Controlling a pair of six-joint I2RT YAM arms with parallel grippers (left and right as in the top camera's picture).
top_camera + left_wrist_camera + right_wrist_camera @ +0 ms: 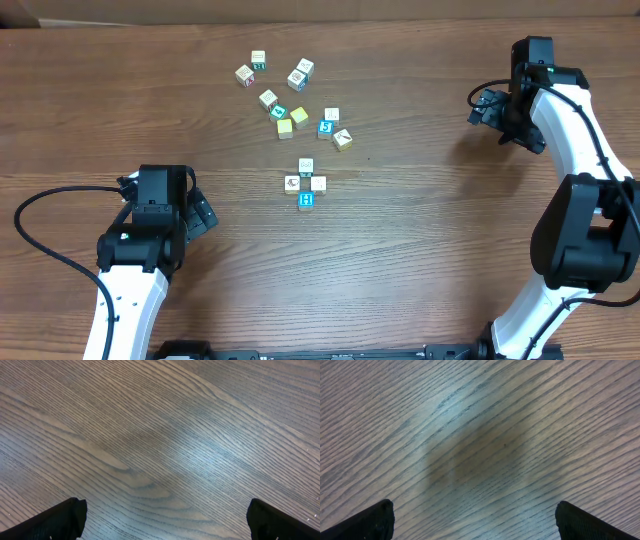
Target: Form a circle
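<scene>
Near table point(420, 250) centre, we find the circle point(316, 183), with loose cubes point(298, 75) at its twelve o'clock. We judge its cubes light and rigid; grip opposite flat faces. Left gripper point(205, 215) and right gripper point(483, 108) stand wide, empty.

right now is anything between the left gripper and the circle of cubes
Nothing visible. Only bare table lies between the left gripper and the circle. The loose cubes sit beyond the circle, off that line. The gripper is open and empty.
</scene>
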